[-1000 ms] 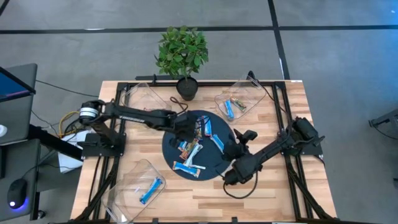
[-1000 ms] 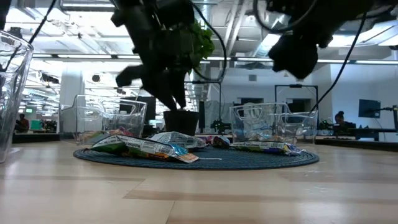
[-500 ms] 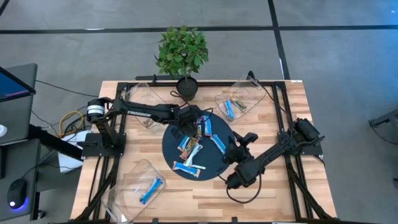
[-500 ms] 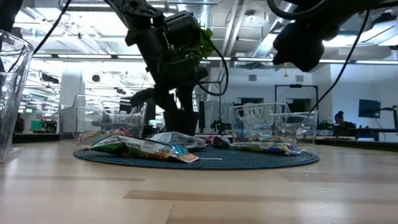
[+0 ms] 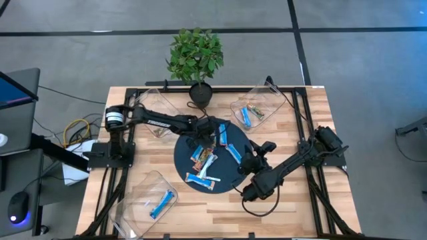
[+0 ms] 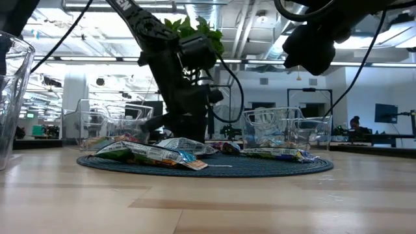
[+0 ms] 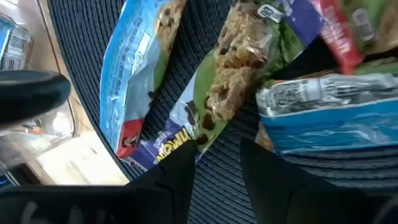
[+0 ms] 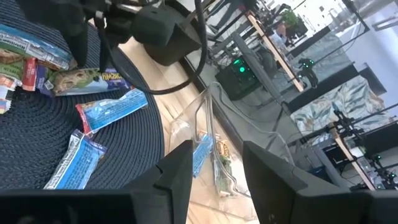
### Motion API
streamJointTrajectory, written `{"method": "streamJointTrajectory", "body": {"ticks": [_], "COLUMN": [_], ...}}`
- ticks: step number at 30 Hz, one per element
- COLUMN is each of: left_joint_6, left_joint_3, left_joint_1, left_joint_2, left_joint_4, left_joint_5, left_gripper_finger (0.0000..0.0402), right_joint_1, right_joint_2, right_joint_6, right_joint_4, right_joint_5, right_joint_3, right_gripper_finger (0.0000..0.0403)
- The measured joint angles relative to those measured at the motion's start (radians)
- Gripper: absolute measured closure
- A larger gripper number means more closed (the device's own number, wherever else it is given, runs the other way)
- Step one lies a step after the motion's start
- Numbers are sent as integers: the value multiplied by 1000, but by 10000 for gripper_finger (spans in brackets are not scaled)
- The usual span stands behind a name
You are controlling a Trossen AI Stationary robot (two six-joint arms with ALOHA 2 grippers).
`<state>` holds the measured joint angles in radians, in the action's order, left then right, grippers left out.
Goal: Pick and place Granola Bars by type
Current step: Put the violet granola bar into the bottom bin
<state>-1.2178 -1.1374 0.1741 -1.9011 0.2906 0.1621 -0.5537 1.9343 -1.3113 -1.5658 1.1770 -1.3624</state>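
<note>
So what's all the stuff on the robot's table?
Granola bars on the mat: about seven, mostly blue-and-white, some green and red, in a loose pile.
Granola bars in the bins: one blue in the near-left bin, one blue and one brownish in the far-right bin, one greenish-brown in the far-left bin.
Mat: one, dark blue, round, in the middle of the table.
Clear bins: three, see-through, at the far-left, far-right and near-left corners.
Potted plant: one, green, at the far edge.
Table: one, light wood.
Left gripper: open, low over the far side of the mat.
Right gripper: open, above the mat's right edge.
</note>
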Motion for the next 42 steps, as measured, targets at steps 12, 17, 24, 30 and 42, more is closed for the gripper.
{"method": "streamJointTrajectory", "body": {"ticks": [12,17,24,30,42], "left_joint_6": [8,-4,-37,-36,-32], "left_joint_3": [-2,-1,-1,-1,-1], "left_joint_1": [-15,-38,-50,-47,-43], "left_joint_2": [-15,-14,-11,-11,-11], "left_joint_4": [-46,-35,-67,-77,-80], "left_joint_5": [41,91,30,7,7], "left_gripper_finger": [278,278,278,279,395], "right_joint_1": [0,0,0,0,0], "right_joint_2": [0,0,0,0,0], "right_joint_6": [2,1,2,2,2], "right_joint_4": [1,2,4,6,6], "right_joint_5": [-1,-1,-1,-2,-2], "right_joint_3": [0,0,0,0,-1], "right_gripper_finger": [269,269,269,269,269]}}
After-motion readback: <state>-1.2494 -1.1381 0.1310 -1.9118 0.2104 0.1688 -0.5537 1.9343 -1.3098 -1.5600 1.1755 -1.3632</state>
